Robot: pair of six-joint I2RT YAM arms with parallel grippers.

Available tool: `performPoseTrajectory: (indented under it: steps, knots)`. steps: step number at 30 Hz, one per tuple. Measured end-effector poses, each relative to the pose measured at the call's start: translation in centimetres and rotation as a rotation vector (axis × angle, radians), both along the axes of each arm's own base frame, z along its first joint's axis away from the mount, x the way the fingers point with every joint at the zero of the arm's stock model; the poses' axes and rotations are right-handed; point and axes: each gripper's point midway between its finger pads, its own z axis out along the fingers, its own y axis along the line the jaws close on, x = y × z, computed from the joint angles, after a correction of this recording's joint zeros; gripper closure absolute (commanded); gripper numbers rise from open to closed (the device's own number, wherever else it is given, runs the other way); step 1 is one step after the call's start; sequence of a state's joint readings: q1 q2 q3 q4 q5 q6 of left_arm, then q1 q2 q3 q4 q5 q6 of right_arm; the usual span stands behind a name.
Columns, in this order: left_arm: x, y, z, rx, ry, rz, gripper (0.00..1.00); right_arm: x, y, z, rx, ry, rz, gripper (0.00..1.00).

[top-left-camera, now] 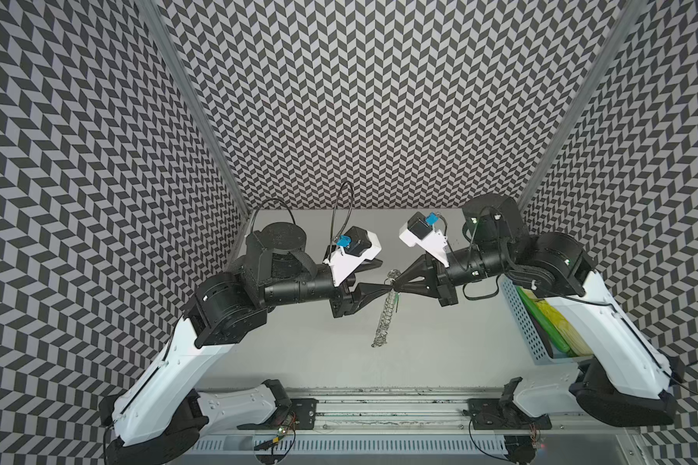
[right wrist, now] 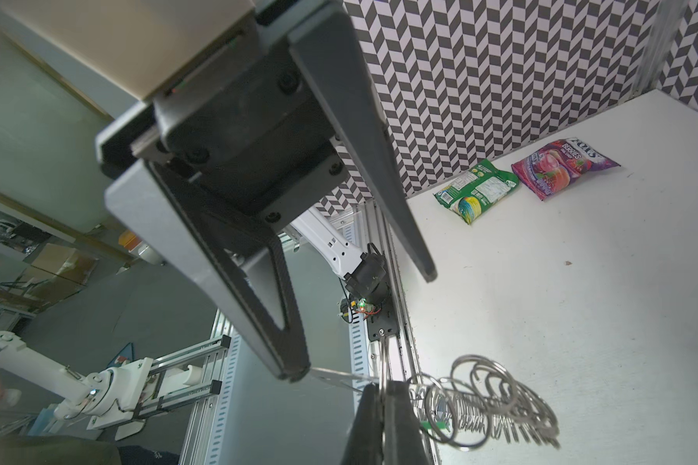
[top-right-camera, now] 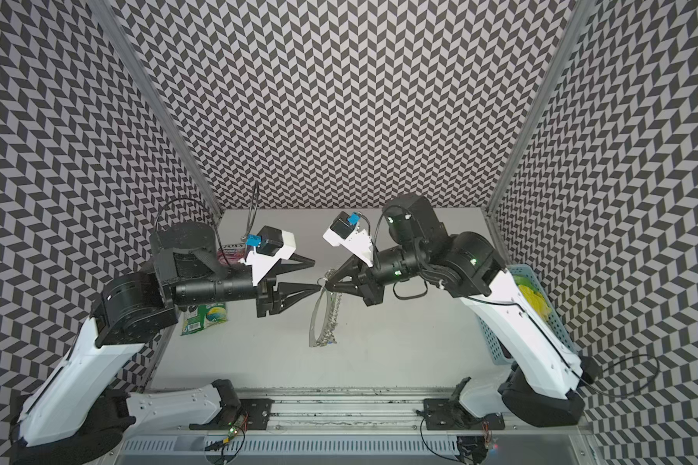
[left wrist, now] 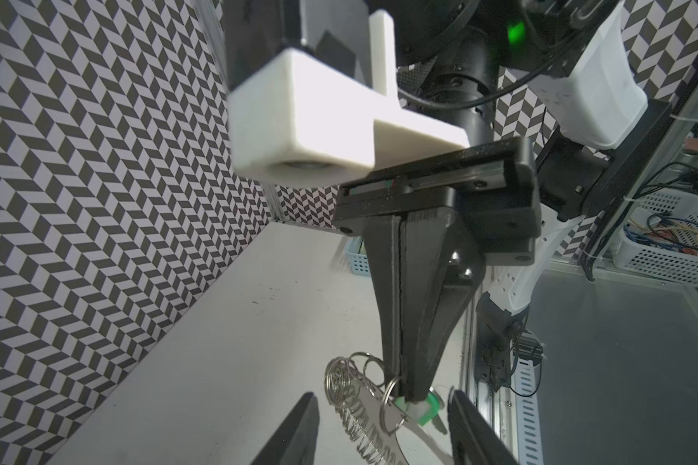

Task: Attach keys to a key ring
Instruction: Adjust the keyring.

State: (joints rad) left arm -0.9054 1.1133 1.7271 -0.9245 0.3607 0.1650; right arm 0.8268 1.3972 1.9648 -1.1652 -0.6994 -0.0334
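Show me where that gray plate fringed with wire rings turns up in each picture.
In a top view: the key ring hangs mid-scene, edge-on.
In a top view: left of centre, crescent face showing.
Left wrist: inside the open left tool, at.
Right wrist: rings fanned beside the right tool.
Shared landmark: the shut right tool gripping its end.

The flat gray crescent-shaped plate (top-right-camera: 315, 322), its outer edge fringed with small silver wire rings (right wrist: 496, 398), hangs in the air, pinched at its upper end by the closed right gripper (left wrist: 404, 396); in a top view the plate (top-left-camera: 384, 322) shows nearly edge-on, tilted; the bright green oblong plastic tag (left wrist: 428, 406) with a white label sits at that upper end, against the fingertips; its small silver key is mostly hidden.
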Motion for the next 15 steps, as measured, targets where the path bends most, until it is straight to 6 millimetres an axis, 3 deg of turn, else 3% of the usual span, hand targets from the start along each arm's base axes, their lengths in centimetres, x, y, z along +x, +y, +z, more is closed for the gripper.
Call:
performPoseTrajectory:
  steps: [11,15]
  knots:
    - [-1.0,-0.4,-0.9,0.034,0.052,-0.061,0.51,-1.5,-0.2,-0.4,-0.029,0.025,0.016,1.00]
    - [-1.4,-0.4,-0.9,0.032,0.064,-0.084,0.58,-1.9,0.0,-0.4,-0.029,0.025,0.028,1.00]
